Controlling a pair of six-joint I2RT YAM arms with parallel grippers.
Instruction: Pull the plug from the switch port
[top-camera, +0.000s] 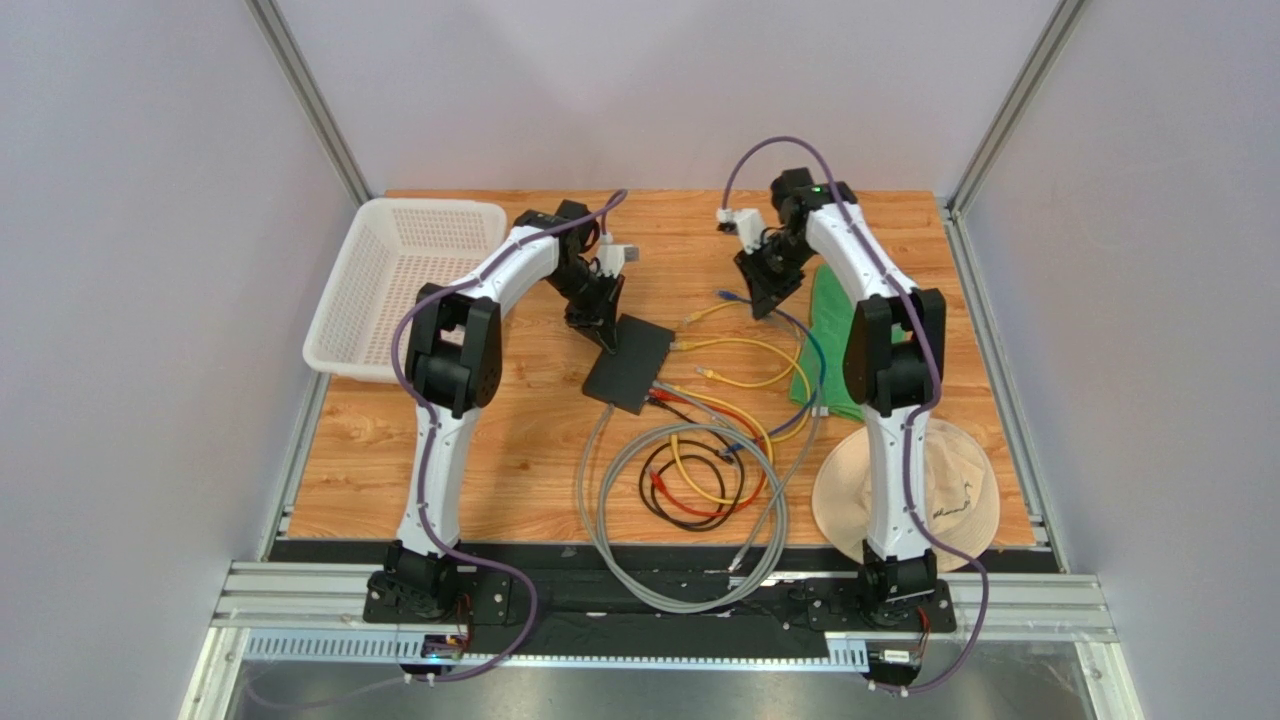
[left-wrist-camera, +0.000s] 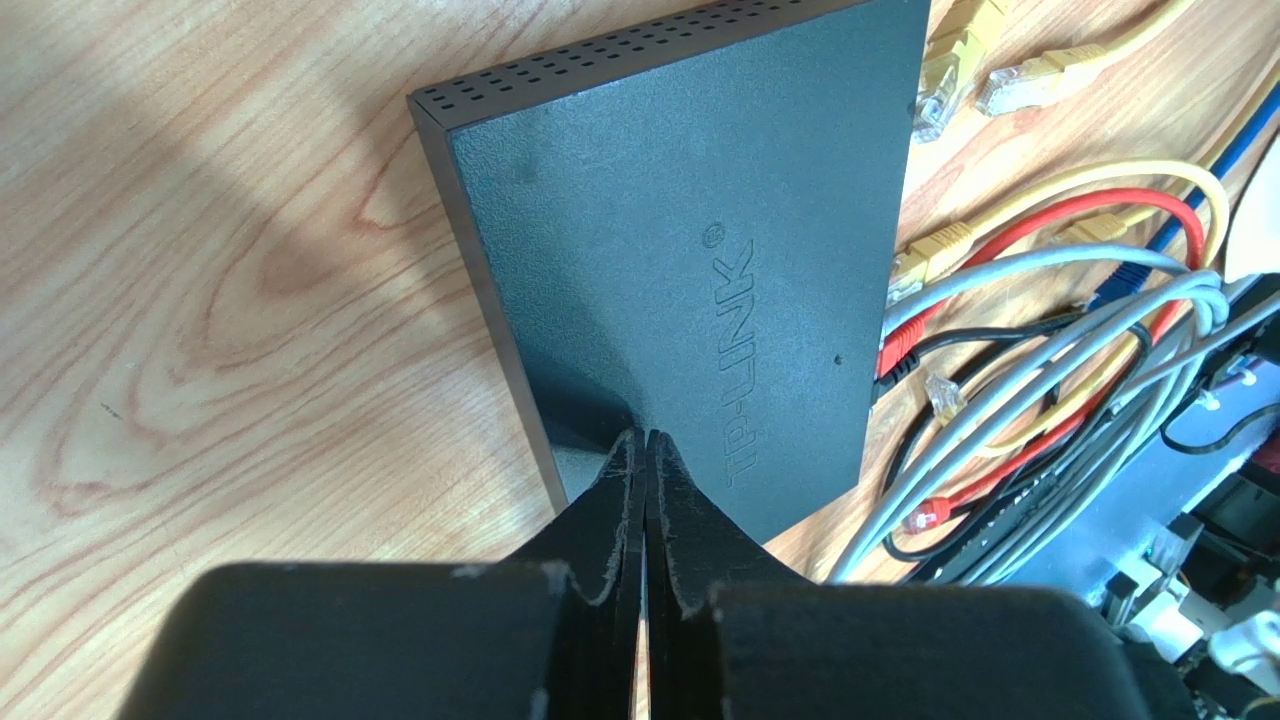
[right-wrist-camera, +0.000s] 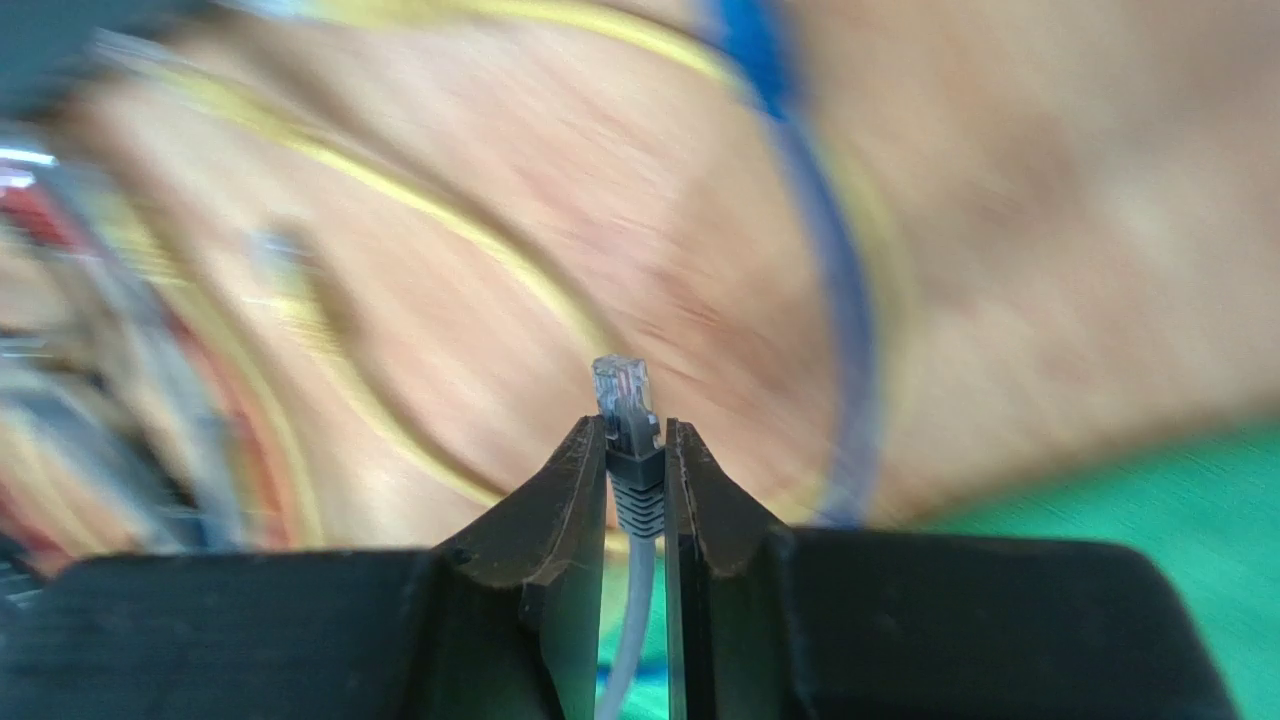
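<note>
The wooden table (top-camera: 451, 465) carries, at its far left, one white basket (top-camera: 338, 323). At its near right lies one pale hat (top-camera: 962, 503), and beyond it one green cloth (top-camera: 827, 323). In the middle lies a loose heap of cables (top-camera: 706, 480) in grey, yellow, red, black and blue. I cannot count them surely, because they cross each other.

The one switch (top-camera: 631, 365) lies flat at the centre, with its ports turned toward the cables. It looks light and smooth, so I judge it would slide when a plug is pulled and needs to be held down. The left gripper (left-wrist-camera: 646, 443) does this. Its fingers are pressed together, they hold nothing, and their tips rest on the top of the switch near one corner.

The right gripper (right-wrist-camera: 636, 435) is well apart from the switch, above the table near the cloth. It is clenched on one plug (right-wrist-camera: 624, 393), which is already out of its port. The fingers take it on the grey boot behind the clear head, and the grey cable (right-wrist-camera: 628, 645) hangs down between them. This is a good place to hold. The head is hard, but its latch is probably brittle, and the cable is soft and springy.

Two yellow plugs (left-wrist-camera: 939, 90) lie free beside the switch. A yellow and a red one seem to sit in ports.
</note>
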